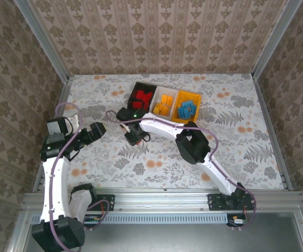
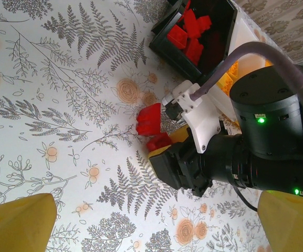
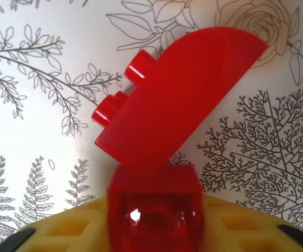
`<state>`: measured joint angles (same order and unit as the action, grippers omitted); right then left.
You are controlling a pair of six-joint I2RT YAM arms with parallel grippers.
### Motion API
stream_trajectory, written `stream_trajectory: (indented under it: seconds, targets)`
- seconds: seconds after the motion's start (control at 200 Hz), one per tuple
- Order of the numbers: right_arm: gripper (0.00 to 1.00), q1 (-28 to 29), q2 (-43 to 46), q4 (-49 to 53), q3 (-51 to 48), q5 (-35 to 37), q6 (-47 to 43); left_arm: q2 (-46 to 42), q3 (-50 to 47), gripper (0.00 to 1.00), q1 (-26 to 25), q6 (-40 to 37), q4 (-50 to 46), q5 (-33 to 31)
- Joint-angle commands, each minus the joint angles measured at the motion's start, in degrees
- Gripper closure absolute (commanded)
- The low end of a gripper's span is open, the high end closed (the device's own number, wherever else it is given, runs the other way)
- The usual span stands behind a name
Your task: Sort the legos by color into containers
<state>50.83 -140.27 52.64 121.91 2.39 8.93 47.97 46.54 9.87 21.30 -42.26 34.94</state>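
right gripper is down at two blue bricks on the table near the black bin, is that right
Not blue: both are red. The left wrist view shows the right gripper down at a larger red brick and a smaller red brick on the table near the black bin.

My right gripper's (image 3: 154, 233) fingers (image 3: 67, 231) are matt yellow plastic. The small red lego (image 3: 154, 207) between them gleams glossy; the curved red lego (image 3: 183, 100) is smooth, shiny plastic. The counter (image 3: 35, 142) looks matt.
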Motion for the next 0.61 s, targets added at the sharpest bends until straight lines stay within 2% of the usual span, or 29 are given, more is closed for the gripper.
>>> stream_trajectory:
  seconds: [0.0, 0.115, 0.265, 0.45, 0.6]
  targets:
    - [0.66, -0.04, 2.59, -1.02, -0.94, 1.12, 0.42, 0.27, 1.79, 0.0, 0.5, -1.35, -0.98, 1.09]
    - [0.68, -0.09, 7.53, -2.02, -4.91, 2.33, 1.29, 0.2, 1.84, 0.0, 0.5, -1.16, -0.82, 1.43]
    - [0.69, -1.13, 19.57, -5.76, -14.09, 1.47, 3.98, -0.11, 1.37, 0.0, 0.5, -0.75, -0.5, 1.45]
    - [0.67, -7.39, 29.55, -11.92, -17.11, -5.05, 12.71, -0.13, 0.91, 0.0, 0.59, 0.33, -0.53, 0.68]
    - [0.67, -13.03, 29.44, -21.52, -17.09, -12.64, 23.61, -1.07, -0.89, 0.0, 0.59, 3.92, 1.7, 4.04]
